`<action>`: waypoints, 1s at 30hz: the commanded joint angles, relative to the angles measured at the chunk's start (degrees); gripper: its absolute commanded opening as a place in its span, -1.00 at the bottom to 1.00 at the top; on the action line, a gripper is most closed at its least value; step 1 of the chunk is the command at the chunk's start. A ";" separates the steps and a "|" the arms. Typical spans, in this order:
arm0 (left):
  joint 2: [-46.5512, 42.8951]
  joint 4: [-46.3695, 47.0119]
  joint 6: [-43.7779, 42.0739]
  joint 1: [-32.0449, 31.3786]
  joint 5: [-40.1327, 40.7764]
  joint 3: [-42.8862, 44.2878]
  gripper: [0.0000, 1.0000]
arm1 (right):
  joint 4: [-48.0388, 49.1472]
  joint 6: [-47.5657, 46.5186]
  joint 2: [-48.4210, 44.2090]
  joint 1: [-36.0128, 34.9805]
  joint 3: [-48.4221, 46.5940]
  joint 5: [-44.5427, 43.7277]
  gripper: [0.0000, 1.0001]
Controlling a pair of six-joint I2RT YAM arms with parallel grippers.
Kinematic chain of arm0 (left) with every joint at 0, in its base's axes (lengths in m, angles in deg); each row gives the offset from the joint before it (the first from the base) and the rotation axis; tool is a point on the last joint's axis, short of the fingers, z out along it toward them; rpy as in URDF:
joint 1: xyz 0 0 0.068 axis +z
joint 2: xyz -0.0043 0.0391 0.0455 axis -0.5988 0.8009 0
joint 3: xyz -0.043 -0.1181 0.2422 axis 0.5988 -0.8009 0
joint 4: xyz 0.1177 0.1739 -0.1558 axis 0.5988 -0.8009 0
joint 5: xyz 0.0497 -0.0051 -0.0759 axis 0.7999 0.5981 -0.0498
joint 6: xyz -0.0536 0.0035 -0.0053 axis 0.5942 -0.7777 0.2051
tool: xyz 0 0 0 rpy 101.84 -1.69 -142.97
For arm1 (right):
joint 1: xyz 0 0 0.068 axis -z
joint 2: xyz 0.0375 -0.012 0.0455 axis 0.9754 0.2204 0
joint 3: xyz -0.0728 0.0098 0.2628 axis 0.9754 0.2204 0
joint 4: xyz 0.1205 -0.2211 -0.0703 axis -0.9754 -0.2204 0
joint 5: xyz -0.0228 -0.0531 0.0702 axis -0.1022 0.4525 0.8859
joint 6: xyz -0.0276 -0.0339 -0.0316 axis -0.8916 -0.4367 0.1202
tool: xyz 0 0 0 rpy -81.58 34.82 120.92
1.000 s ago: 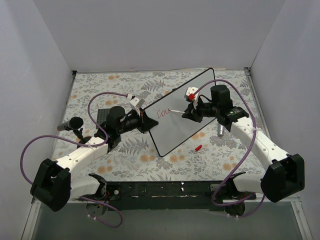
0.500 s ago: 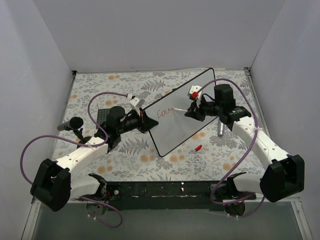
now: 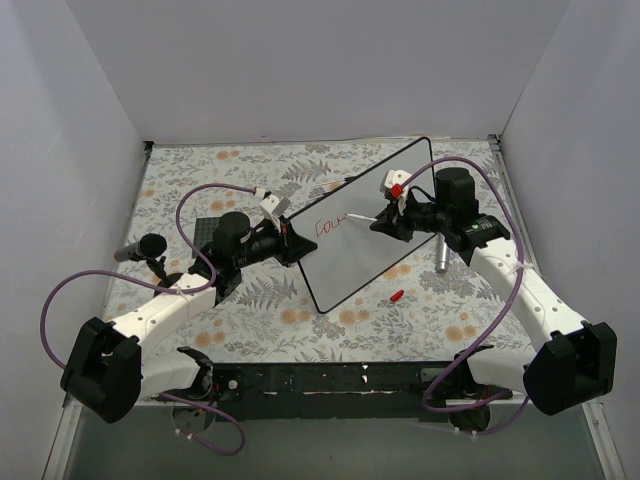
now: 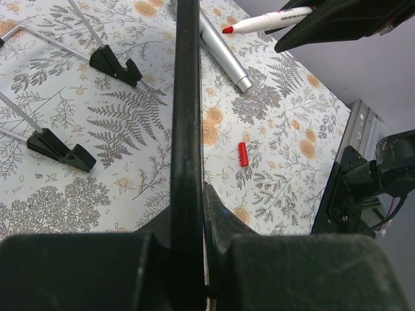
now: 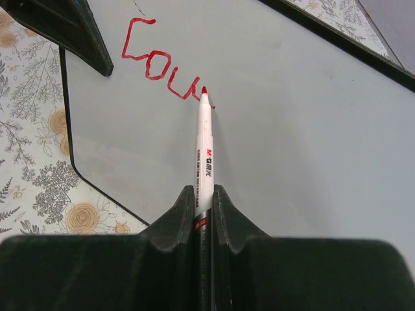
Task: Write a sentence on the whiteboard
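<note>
L fingers point(image 4: 219, 217) clamping shut on whiteboard point(image 3: 350, 265) edge, mid-bench point(image 3: 250, 320). R fingers point(image 5: 174, 217) pinching marker point(image 5: 206, 152) tight — tip sitting by sentence point(image 5: 155, 61), reading "Cou", at board's L-arm end. Red cap point(image 3: 397, 295) lying on bench nr board.

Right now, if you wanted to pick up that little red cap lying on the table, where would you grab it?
Probably from straight above, the tool closing across the narrow middle of the red cap. It is a short tube lying flat on the flowery table, so its round sides are the only faces to pinch, and it lies apart from the whiteboard with room around it.
</note>
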 commanded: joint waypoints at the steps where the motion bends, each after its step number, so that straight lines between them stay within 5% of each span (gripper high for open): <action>1: -0.91 -1.20 -3.63 -0.15 -1.93 1.88 -1.00 | 2.15 -0.03 0.02 0.27 -1.79 0.18 -0.97; 30: -1.17 -1.37 -3.63 -0.15 -2.54 1.52 -1.00 | 2.15 -3.28 -0.24 0.80 -0.47 1.50 -0.97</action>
